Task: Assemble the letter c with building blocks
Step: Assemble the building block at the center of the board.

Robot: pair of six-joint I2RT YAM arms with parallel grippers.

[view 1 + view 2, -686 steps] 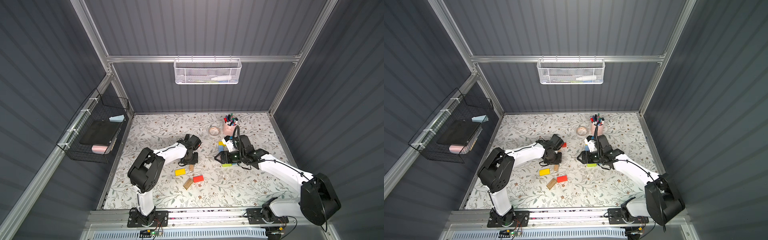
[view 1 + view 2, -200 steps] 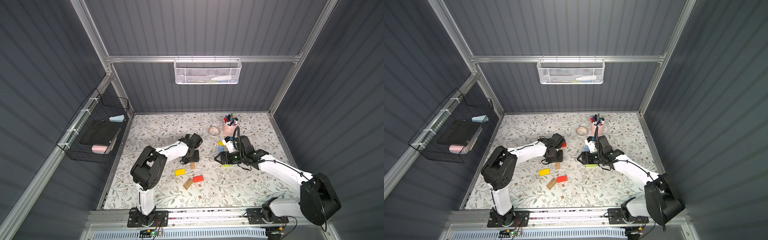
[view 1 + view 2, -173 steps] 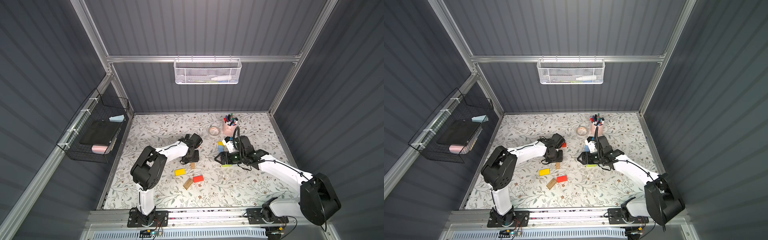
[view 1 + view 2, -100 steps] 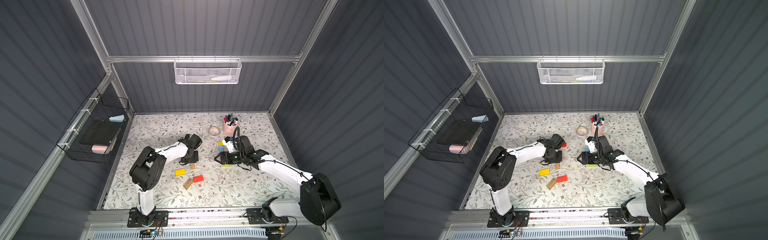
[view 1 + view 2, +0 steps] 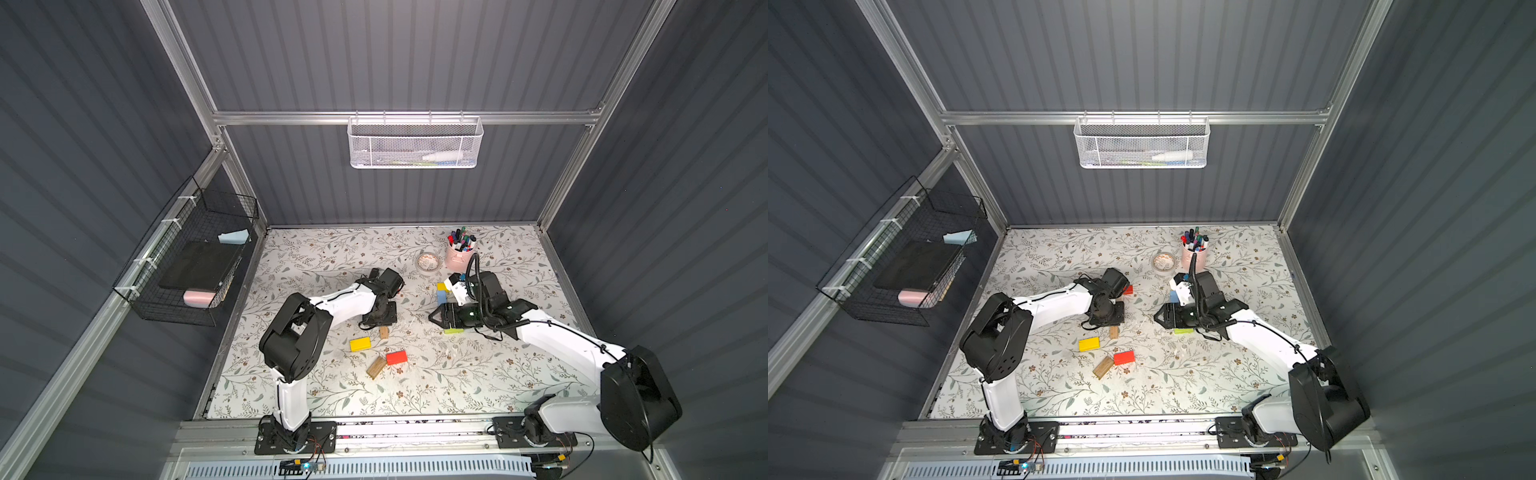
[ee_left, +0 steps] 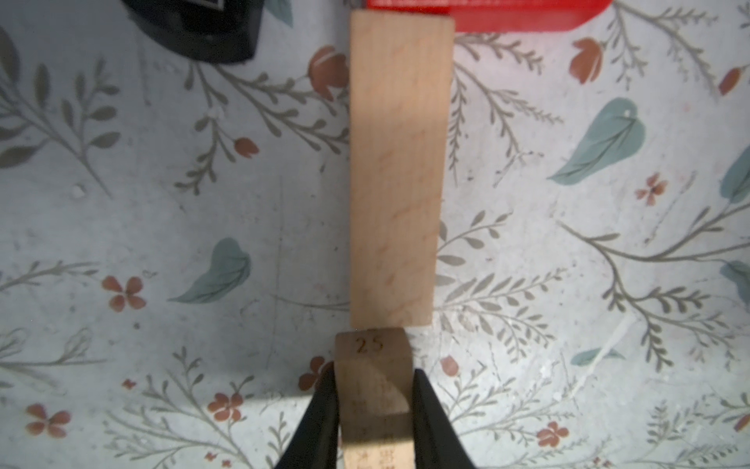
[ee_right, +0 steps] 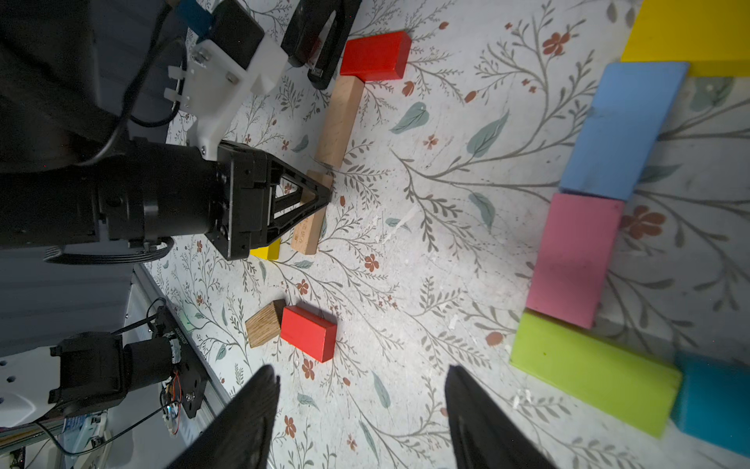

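My left gripper (image 6: 373, 402) is shut on the end of a small plain wood block (image 6: 371, 377) lying on the table; in a top view that block (image 5: 384, 332) shows just in front of the gripper (image 5: 379, 321). A longer wood block (image 6: 395, 174) lies end-on beyond it, touching a red block (image 7: 375, 55). My right gripper (image 7: 361, 377) hangs open and empty over bare table. Beside it curve yellow (image 7: 690, 32), blue (image 7: 621, 130), pink (image 7: 572, 260), lime green (image 7: 588, 373) and teal (image 7: 714, 406) blocks. Loose yellow (image 5: 360, 344), red (image 5: 396, 357) and dark wood (image 5: 376, 367) blocks lie nearer the front.
A black stapler (image 7: 320, 36) sits by the far red block. A pink pen cup (image 5: 459, 255) and a small round dish (image 5: 428, 262) stand at the back right. Wire baskets hang on the left wall (image 5: 195, 270) and back wall (image 5: 415, 141).
My left gripper's jaws have closed onto the small wood block. The right arm and the other blocks have not moved.
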